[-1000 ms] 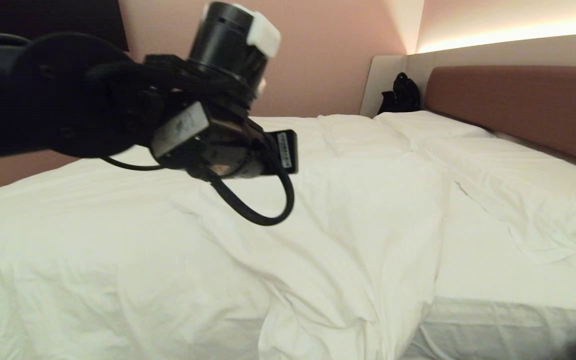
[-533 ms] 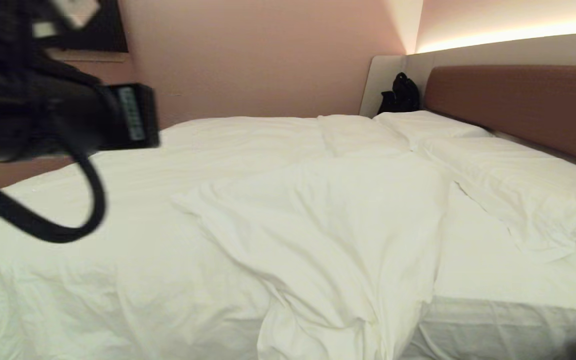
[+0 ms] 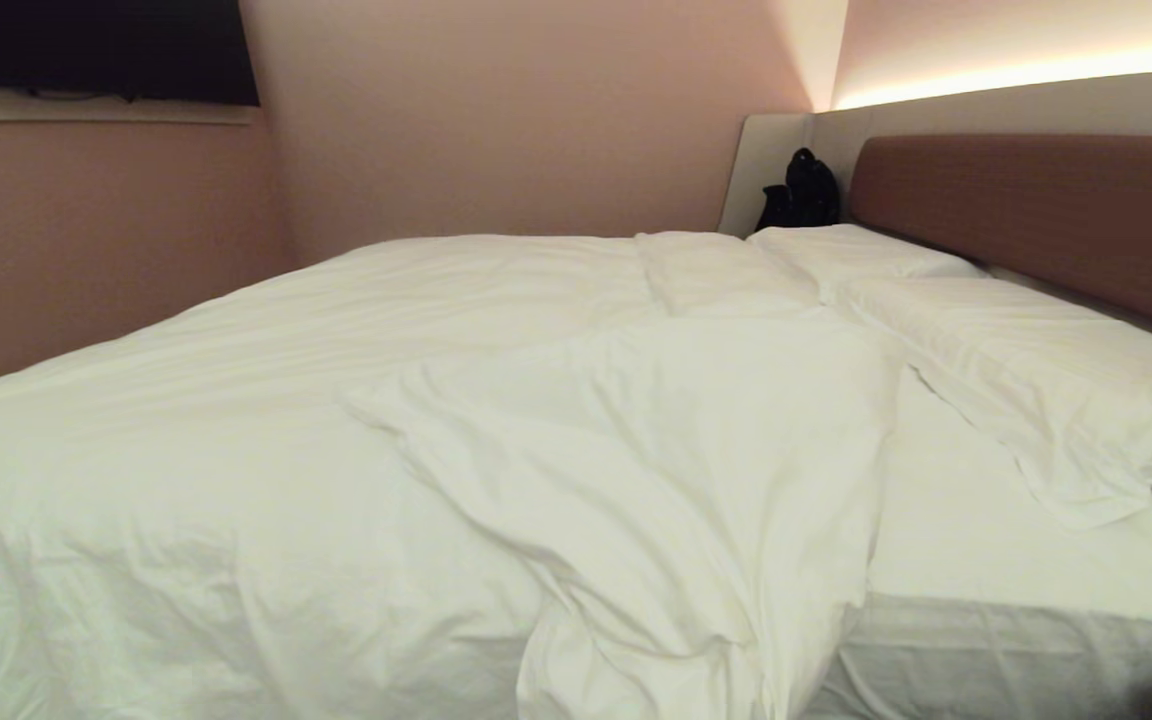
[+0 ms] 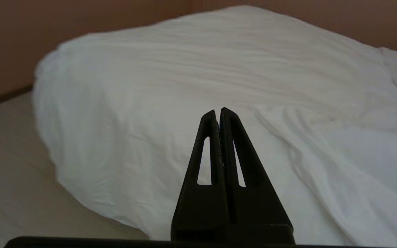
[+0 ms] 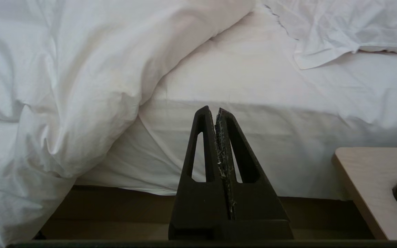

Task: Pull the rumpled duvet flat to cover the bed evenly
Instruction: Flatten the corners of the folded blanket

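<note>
The duvet (image 3: 356, 420) is a thick, puffy white quilt lying over most of the bed (image 3: 1026, 640), its cloth soft and lined with shallow creases. Toward the head end its edge is turned back in a loose, pointed fold that runs down to the bed's near edge, where the cloth bunches and spills over the side. Beyond that fold the sheet (image 3: 976, 540) shows bare: thinner, smoother cloth pulled tight over the mattress corner. Two flat rectangular pillows (image 3: 1026, 370) lie along the brown padded headboard (image 3: 1046, 215), the nearer one with a limp flap at its open end. A dark lumpy thing (image 3: 804, 190) sits at the far corner by the pale panel; what it is cannot be made out.

Neither arm shows in the head view. The left gripper (image 4: 219, 112), black and wedge-shaped with slotted fingers, has its jaws pressed together on nothing, off the duvet's rounded foot-end corner. The right gripper (image 5: 212, 111), same shape, its inner pads flecked and worn, is likewise closed and empty, by the bed's near edge beside a pale wooden table (image 5: 364, 179), cut off by the frame.
</note>
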Robot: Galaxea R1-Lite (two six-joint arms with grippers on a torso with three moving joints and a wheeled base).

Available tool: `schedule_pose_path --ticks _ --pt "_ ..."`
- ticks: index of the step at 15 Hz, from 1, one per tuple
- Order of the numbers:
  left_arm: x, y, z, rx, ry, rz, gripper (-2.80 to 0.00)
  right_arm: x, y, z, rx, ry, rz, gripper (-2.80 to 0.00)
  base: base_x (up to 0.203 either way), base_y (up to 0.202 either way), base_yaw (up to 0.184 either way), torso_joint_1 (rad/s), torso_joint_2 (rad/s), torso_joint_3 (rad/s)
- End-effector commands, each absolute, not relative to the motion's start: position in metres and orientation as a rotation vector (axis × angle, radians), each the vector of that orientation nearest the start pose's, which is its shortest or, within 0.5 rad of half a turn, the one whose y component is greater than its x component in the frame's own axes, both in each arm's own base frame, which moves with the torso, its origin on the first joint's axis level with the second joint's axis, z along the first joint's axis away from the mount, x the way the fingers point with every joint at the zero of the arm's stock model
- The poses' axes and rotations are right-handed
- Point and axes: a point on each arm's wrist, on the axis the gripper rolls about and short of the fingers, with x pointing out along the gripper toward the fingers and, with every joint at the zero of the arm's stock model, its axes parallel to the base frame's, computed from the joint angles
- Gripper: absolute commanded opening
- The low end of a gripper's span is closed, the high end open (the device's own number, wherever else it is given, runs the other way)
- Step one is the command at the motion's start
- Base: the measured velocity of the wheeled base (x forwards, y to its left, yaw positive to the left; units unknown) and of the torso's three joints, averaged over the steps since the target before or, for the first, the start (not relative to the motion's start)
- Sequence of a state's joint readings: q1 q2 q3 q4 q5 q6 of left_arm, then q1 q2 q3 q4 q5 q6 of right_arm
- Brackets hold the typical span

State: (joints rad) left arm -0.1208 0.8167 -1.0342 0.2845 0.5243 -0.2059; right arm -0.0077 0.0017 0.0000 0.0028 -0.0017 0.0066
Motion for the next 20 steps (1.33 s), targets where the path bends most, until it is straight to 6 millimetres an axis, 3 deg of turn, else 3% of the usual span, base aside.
schedule_pose_path --ticks 1,3,5,9,14,17,18,20 --pt "-0.004 0.012 0.297 -0.155 -0.134 0.435 -2.8 -0.023 0.0 0.075 0.006 0.005 -0.009 -2.8 0.0 0.0 0.0 0.0 0.0 0.0" --pt "-0.03 0.013 0.265 -0.081 -0.231 0.405 -2.8 -0.023 0.0 0.075 0.006 0.005 -0.009 -2.8 0.0 0.0 0.0 0.0 0.0 0.0" --pt "-0.043 0.011 0.242 -0.018 -0.295 0.323 -2.8 -0.023 0.0 0.076 0.006 0.003 -0.009 -2.8 0.0 0.0 0.0 0.0 0.0 0.0" --pt "-0.055 0.008 0.218 0.028 -0.331 0.327 -2.8 -0.023 0.0 0.075 0.008 0.005 -0.009 -2.8 0.0 0.0 0.0 0.0 0.0 0.0" --pt "-0.059 0.006 0.189 0.089 -0.331 0.276 -2.8 -0.023 0.0 0.075 0.007 0.005 -0.009 -2.8 0.0 0.0 0.0 0.0 0.0 0.0" --pt "-0.057 0.002 0.156 0.146 -0.323 0.123 -2.8 -0.023 0.0 0.075 0.006 0.005 -0.009 -2.8 0.0 0.0 0.0 0.0 0.0 0.0" --pt "-0.056 0.002 0.154 0.154 -0.324 0.11 -2.8 -0.023 0.0 0.075 0.006 0.005 -0.009 -2.8 0.0 0.0 0.0 0.0 0.0 0.0" --pt "-0.044 0.001 0.135 0.161 -0.27 0.072 -2.8 -0.023 0.0 0.075 0.006 0.005 -0.009 -2.8 0.0 0.0 0.0 0.0 0.0 0.0"
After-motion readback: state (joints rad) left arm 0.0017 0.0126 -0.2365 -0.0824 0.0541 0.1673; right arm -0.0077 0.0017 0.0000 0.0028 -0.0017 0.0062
